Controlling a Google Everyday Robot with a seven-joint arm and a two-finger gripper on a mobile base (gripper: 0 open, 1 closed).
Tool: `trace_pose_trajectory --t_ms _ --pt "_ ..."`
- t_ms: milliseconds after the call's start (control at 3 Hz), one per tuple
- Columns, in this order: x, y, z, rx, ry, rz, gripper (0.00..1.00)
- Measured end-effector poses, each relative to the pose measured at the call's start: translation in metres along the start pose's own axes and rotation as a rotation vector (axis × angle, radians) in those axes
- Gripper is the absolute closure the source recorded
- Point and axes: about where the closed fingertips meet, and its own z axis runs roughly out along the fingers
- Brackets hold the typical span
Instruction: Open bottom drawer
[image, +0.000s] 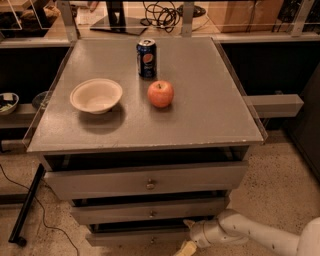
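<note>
The bottom drawer (125, 237) is the slimmest grey front, lowest of three in the cabinet, at the bottom of the camera view. A small knob (151, 240) sits at its centre, and the front stands slightly out from the cabinet. My gripper (186, 236) reaches in from the lower right on a white arm and sits at the drawer's right end, to the right of the knob. It is open, with one fingertip (189, 223) near the drawer's top edge and the other (183, 248) below it. I cannot tell whether it touches the drawer.
The cabinet top (200, 110) carries a cream bowl (96, 95), a red apple (160, 93) and a blue soda can (146, 58). The middle drawer (110, 212) and the top drawer (100, 182) lie above. A black bar (27, 205) and a cable lie on the floor at the left.
</note>
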Motion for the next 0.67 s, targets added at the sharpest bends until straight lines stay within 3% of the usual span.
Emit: trace_pose_trajectory --t_ms 667 --pt "0.011 0.002 0.019 -0.024 0.012 0.021 0.00"
